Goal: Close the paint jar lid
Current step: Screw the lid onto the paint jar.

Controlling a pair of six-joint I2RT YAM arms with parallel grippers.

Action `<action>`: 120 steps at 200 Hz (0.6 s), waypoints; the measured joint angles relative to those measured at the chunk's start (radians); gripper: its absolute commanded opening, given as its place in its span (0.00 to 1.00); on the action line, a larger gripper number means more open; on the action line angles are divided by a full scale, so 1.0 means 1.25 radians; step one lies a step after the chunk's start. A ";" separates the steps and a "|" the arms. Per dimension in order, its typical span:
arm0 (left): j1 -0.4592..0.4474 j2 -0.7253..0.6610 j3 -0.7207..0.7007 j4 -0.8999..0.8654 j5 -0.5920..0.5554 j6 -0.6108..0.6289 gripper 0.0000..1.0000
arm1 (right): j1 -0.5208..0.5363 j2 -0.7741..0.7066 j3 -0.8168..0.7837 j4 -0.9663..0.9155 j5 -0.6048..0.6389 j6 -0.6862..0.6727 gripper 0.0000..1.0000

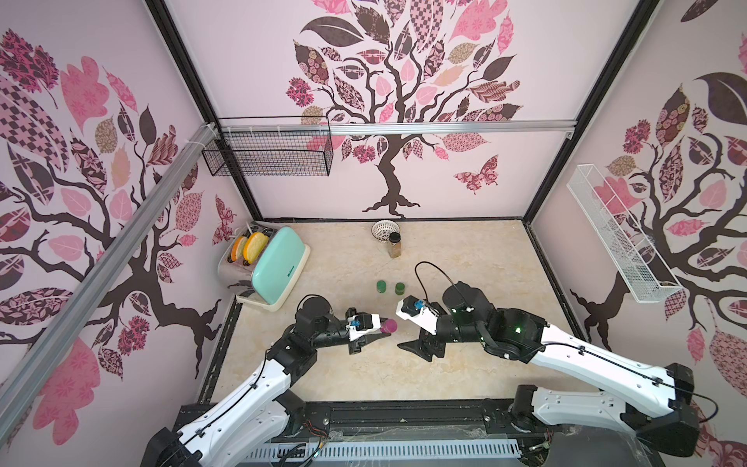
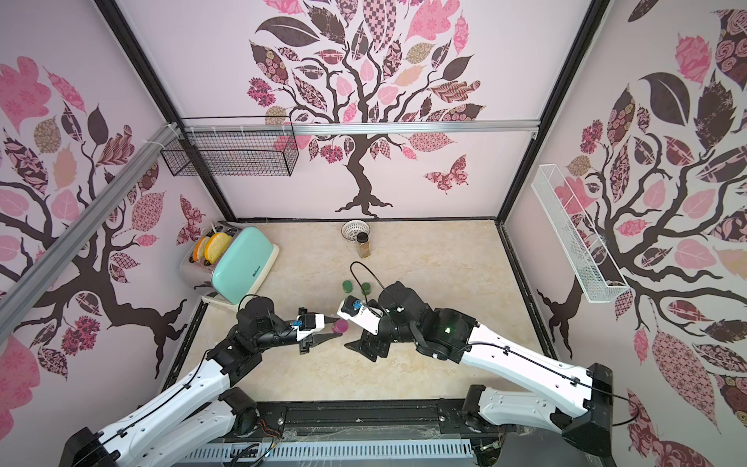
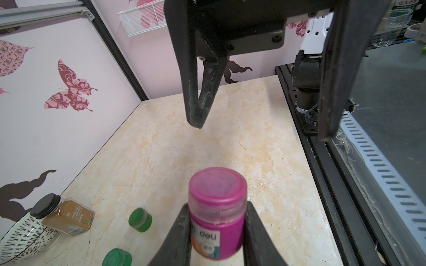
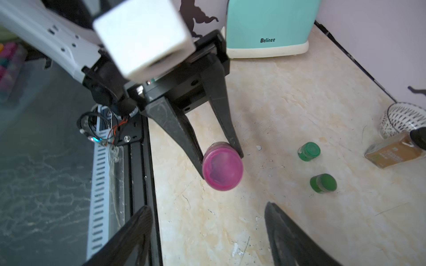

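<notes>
Evidently the left gripper [image 4: 220,160] has the magenta paint jar [image 1: 390,326] by its labelled body, jaws pressed against both sides below the cap. This leaves the magenta lid [image 3: 217,186] free and turned toward the other arm. It reads as a bracing hold, so the cap can be twisted without the jar spinning. The jar hangs clear of the marble counter [image 1: 364,376], over its middle and nearer the front edge than the back. The lid sits on the neck, though whether it is screwed tight cannot be told. The right gripper [image 3: 261,130] faces the lid with its jaws spread wider than the cap, holding and touching nothing, with a gap between it and the jar. Two small green jars [image 1: 380,286] stand capped on the counter just behind, out of the way, and a ground cinnamon jar [image 1: 394,245] sits near the back edge
</notes>
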 measured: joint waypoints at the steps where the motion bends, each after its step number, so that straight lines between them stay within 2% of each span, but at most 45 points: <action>1: 0.000 0.000 0.000 0.000 0.000 0.000 0.25 | 0.000 0.002 0.002 -0.001 -0.001 -0.005 0.75; 50: 0.000 0.006 0.000 0.000 0.003 0.000 0.25 | 0.000 0.045 0.026 -0.002 -0.018 -0.089 0.67; 103: 0.000 0.006 0.000 -0.004 0.003 -0.001 0.25 | 0.000 0.091 0.033 0.030 -0.018 -0.102 0.60; 120: 0.000 0.006 0.000 -0.002 0.004 -0.001 0.25 | -0.002 0.103 0.039 0.037 -0.018 -0.103 0.55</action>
